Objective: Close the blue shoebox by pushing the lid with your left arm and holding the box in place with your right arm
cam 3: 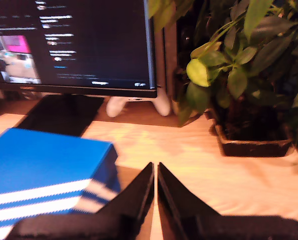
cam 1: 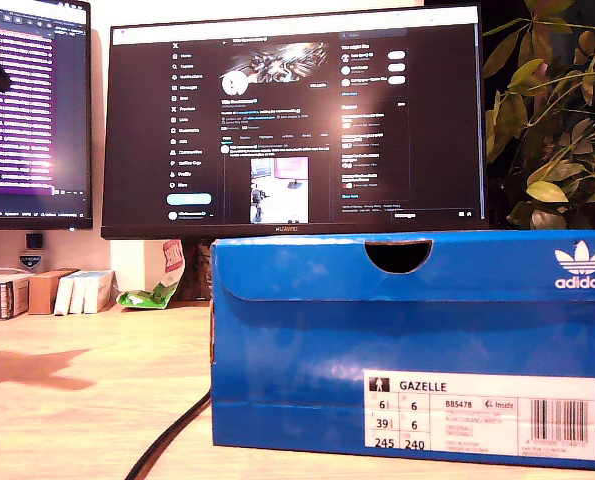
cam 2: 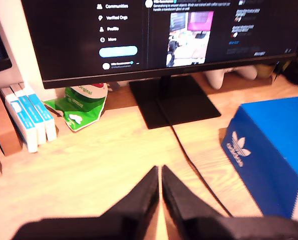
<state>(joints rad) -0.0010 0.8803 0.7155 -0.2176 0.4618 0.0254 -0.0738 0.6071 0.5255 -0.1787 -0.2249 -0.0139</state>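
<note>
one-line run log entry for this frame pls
shoebox: lid down, on desk | my first hand: shut, empty, off box | my second hand: shut, empty, off box

Shoebox: we see blue cardboard with a faint sheen and soft reflections on its front; its lid looks smooth and matt.
Label: white paper, flat, printed in black.
Table: light wood grain, smooth, with a low satin shine.
Our first end effector: black, matt, probably plastic.
Our second end effector: the same dull black finish.
Monitor: glossy dark screen in a matt black frame.
Cable: black, smooth sheath.
Plant: waxy green leaves.
Bag: crinkled, shiny green film.
</note>
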